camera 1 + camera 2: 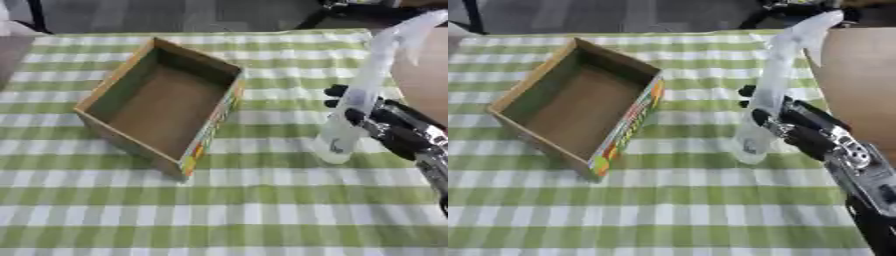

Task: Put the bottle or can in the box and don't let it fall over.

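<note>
Right hand (798, 127), fingers curled round a pale spray bottle (360, 100), holds it tilted near the table's right edge. The open box (162, 102) sits well left across bare checked cloth (262, 210). Bottle's base blurred.

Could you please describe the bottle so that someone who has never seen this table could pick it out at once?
On the green-and-white checked tablecloth, look right of the open cardboard box. There the robot's right hand is curled round a tall, translucent whitish spray bottle, which leans toward the far right. It is the only pale, slender thing there; the box is wide, brown and empty.
</note>
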